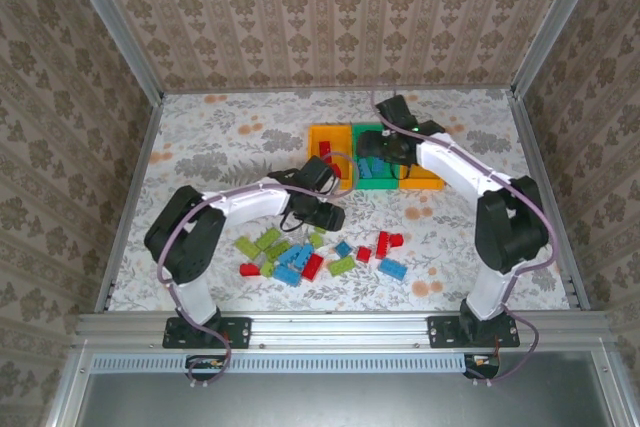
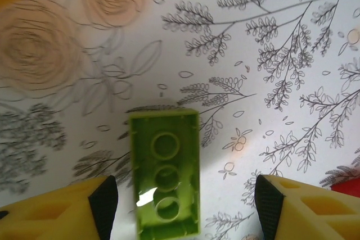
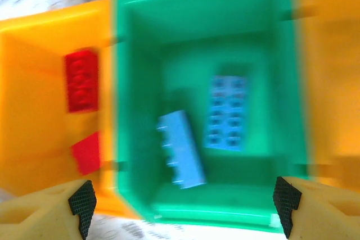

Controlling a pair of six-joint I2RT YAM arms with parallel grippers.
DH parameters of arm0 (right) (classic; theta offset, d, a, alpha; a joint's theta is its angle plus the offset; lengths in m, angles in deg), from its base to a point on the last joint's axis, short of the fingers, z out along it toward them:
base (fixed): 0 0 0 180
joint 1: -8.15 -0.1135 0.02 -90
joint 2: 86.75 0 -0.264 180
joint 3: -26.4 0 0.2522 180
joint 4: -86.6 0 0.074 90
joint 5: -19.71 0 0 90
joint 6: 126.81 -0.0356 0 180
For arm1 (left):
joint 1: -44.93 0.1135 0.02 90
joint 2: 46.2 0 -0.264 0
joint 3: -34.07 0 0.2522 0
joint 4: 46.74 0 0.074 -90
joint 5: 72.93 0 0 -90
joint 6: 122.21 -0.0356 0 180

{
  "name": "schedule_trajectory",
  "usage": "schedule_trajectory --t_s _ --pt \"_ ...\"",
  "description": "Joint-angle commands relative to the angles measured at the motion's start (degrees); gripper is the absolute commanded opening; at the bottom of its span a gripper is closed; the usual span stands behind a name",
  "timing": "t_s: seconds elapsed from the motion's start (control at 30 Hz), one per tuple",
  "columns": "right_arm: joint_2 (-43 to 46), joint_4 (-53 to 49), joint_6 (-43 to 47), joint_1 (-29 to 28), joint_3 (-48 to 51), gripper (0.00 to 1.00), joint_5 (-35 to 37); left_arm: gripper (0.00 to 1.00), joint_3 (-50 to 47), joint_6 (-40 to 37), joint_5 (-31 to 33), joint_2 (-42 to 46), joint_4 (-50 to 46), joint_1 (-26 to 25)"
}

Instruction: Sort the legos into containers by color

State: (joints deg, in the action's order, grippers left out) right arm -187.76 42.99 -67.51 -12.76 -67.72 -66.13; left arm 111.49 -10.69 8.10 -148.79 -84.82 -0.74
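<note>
L jaws: part open, low over near-centre of desk (image 2: pixel 270 54), a lime brick (image 2: pixel 165 175) lying betw. them; gripping nothing.
L fingertips (image 2: pixel 104 206): yellow w/ black pads, gap showing betw. each pad and the brick.
Lime brick: flat on desk, hollow underside up, off-centre betw. the pads.
R jaws: spread wide above green bin (image 3: pixel 140 37), nothing held.
R fingertips (image 3: pixel 81 200): at bottom corners of R wrist view, clear of bin contents.
Green bin: middle of the row of three, far-centre of desk.
Blue bricks in green bin: two; darker one (image 3: pixel 228 113) flat, studs up; paler one (image 3: pixel 181 149) tilted, blurred, just beside it.
1st orange bin (image 3: pixel 34 82): touching green bin on side toward desk's left edge.
Red bricks (image 3: pixel 82 80): two in 1st orange bin, close to the wall next to green bin.
2nd orange bin (image 1: pixel 425 179): against green bin's other side; contents hard to tell under R arm.
Loose legos: scattered on near-centre of desk, well apart from the bins.
Lime loose: cluster (image 1: pixel 258 242) nearest left edge, one more (image 1: pixel 341 265) mid-scatter.
Red loose: (image 1: pixel 249 269), (image 1: pixel 313 265), (image 1: pixel 386 241).
Blue loose: cluster (image 1: pixel 292 267), single (image 1: pixel 343 248), single (image 1: pixel 392 269) toward right edge.
</note>
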Motion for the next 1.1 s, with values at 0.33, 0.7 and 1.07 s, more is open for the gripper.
schedule_trajectory --t_s 0.33,0.7,1.07 --pt "2.8 1.5 4.8 8.2 7.1 0.83 -3.6 0.61 5.7 0.1 3.0 -6.6 -4.5 -0.1" --pt "-10.2 -0.7 6.6 5.8 -3.2 0.74 -4.3 0.39 3.5 0.7 5.2 -6.0 -4.0 0.2" --pt "-13.6 -0.2 2.5 -1.9 -6.0 0.38 -4.1 0.33 0.9 1.3 5.8 0.4 -3.5 3.0"
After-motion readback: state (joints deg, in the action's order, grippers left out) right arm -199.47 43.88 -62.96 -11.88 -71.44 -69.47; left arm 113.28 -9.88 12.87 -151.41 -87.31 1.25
